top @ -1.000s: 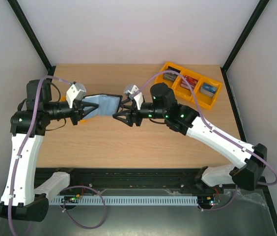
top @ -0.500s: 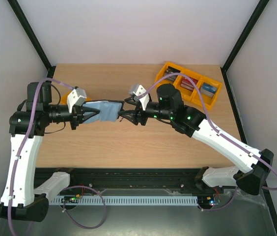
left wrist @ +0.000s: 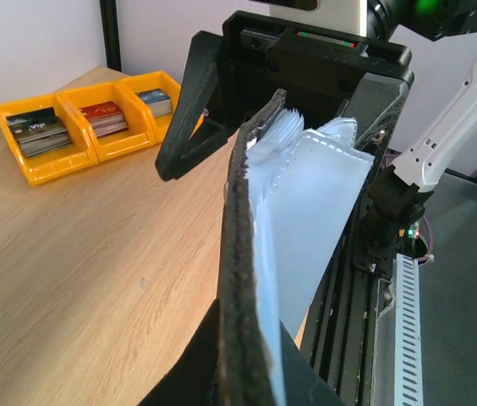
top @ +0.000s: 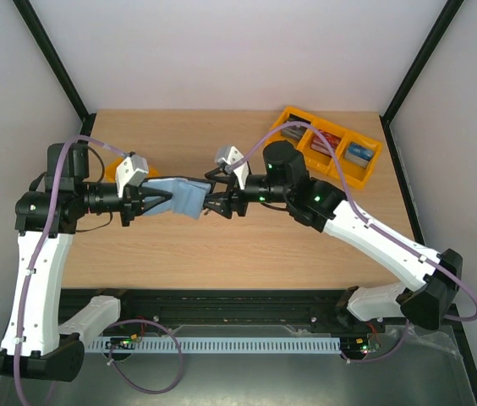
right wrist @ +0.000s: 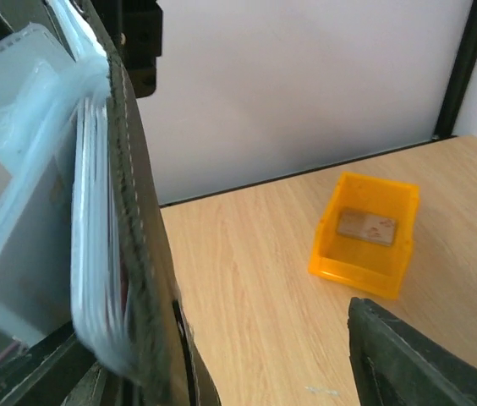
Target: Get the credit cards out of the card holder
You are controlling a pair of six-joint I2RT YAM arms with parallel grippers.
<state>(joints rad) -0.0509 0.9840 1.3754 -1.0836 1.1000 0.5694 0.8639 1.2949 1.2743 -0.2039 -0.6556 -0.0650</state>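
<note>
1. Desk [top: 247, 254]: pale wood-grain top that carries both trays.

2. Left arm [top: 40, 262] and right arm [top: 374, 241]: white links with black joints. They reach toward each other and meet above the middle of the desk.

3. Three-bay yellow tray [left wrist: 48, 169]: stands at the far right corner of the desk. Each bay holds a thick card stack, one dark, one red and one blue.

4. Small yellow bin [right wrist: 353, 262]: stands on the desk behind the left arm's wrist, with one flat card-like piece inside.

5. Card holder [top: 179, 196]: black case, unfolded, with its grey-blue clear pockets showing. It is held in the air between the two arms, clear of the desk.

6. Left fingers [top: 147, 205]: clenched on the near end of the card holder, with its black stitched edge running out from between them.

7. Right fingers [right wrist: 408, 355]: released and spread to either side of the holder's free end. One finger stands plainly apart from the case.

8. Credit cards [right wrist: 95, 220]: thin pale edges packed in the clear pocket, apparently with a reddish mark lower down, though the plastic blurs it. They are still inside the holder.
</note>
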